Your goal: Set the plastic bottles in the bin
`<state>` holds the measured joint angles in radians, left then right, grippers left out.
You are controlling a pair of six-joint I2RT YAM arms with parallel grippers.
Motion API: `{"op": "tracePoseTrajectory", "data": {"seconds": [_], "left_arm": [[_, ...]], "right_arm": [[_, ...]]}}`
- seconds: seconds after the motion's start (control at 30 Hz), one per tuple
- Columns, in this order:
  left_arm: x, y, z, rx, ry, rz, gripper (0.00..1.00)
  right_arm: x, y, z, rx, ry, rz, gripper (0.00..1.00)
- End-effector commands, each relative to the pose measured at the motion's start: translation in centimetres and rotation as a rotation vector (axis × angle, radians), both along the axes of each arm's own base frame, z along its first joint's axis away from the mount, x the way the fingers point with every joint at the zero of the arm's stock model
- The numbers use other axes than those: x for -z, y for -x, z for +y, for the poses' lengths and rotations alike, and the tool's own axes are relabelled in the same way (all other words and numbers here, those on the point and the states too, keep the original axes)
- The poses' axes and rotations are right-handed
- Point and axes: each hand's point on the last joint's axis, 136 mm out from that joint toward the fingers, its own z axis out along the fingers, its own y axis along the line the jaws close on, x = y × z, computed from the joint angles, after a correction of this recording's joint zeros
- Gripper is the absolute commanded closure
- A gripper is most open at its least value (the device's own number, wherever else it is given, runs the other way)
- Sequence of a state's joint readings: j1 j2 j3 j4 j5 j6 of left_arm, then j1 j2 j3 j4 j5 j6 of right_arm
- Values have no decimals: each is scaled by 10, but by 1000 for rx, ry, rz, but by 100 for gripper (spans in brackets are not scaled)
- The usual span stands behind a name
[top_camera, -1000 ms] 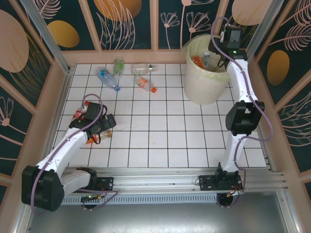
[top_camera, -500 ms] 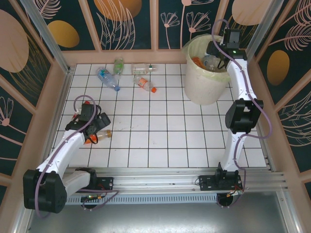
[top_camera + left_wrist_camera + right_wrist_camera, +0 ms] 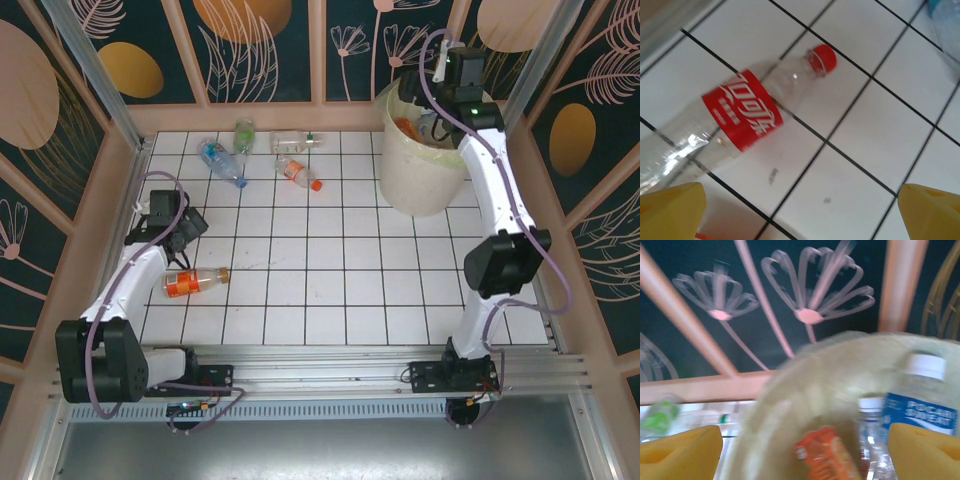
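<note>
Holds left gripper (image 3: 800, 215) spread wide, empty. Just ahead of fingertips, flat on tiles: clear red-labelled, red-capped plastic bottle (image 3: 742, 117). Holds right gripper (image 3: 800, 455) spread too, empty, above large cream-white round bin (image 3: 410, 185). Below it, inside: blue-labelled white-capped bottle (image 3: 920, 410).

Risk: could pinch round red-labelled bottle off-centre and send it rolling away.

Versus a second ago: has left orange-labelled floor bottle (image 3: 190, 283) behind left gripper. Right jaws wider, lifted from bin.
</note>
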<state>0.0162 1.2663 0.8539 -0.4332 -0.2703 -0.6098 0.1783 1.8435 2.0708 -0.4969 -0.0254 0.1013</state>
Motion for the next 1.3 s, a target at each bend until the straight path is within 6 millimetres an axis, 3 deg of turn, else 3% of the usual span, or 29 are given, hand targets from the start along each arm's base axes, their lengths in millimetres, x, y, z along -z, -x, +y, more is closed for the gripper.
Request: {"op": "tracePoseTrajectory", "data": {"seconds": [0.0,0.1,0.23,0.37,0.43,0.53,0.73,0.9,0.97,1.07,1.27], "left_arm": [[0,-2,33,-62,-102,35,1],[13,-6,48,-37,-152,106,1],[17,-19,46,111,-207,144,1],[15,-25,41,230,-230,170,1],[31,-19,39,277,-209,250,1],[39,-26,37,326,-186,287,1],[67,-30,41,332,-97,341,1],[84,-25,48,326,-117,403,3],[88,-25,46,326,-104,411,7],[102,-23,44,331,-78,441,23],[108,-25,41,339,-55,445,26]], "right_arm": [[-34,28,27,-109,-27,-102,13],[-40,54,53,-202,-75,-132,11],[-35,86,73,-291,-134,-148,10],[-20,108,81,-344,-183,-136,10],[-12,115,83,-360,-201,-126,10],[-5,125,84,-378,-216,-122,10],[-4,150,93,-453,-232,-127,10],[5,160,96,-476,-230,-118,10],[8,161,95,-473,-231,-114,10],[10,163,95,-475,-232,-111,10],[15,166,96,-477,-239,-103,10]]}}
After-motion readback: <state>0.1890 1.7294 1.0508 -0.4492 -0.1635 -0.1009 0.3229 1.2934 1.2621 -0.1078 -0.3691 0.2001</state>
